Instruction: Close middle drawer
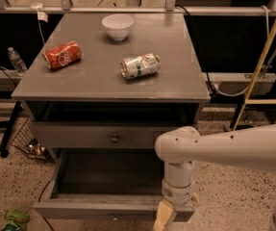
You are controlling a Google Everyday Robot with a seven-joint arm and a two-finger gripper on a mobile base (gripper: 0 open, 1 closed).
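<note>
Nearest of all, below the bench's (185, 88) near edge and toward its near right corner: the gripper (162, 221), hanging from the white arm (224, 146) at the front panel of the middle drawer (80, 209). Touching that panel or just short of it, cannot tell. Released, not clenched.

Decisive relation: drawer lying beyond the gripper, toward the bench, with the panel's long axis running left to right, parallel to the bench's near edge. Gripper set right of the small round knob (114, 218), near the panel's right end. Likely calls for a straight push away from the camera; being so far off centre, may skew the drawer in its runners.

Drawer itself: wide, shallow, grey, pulled well out, its dark bare floor showing between the sides.

Further back: upper drawer front (70, 134) with a larger knob, sitting under the near edge.

Farthest, on the bench top: red can (62, 55) on its side toward the left edge, green-and-white can (140, 65) on its side near the middle, white bowl (118, 25) by the far edge.
</note>
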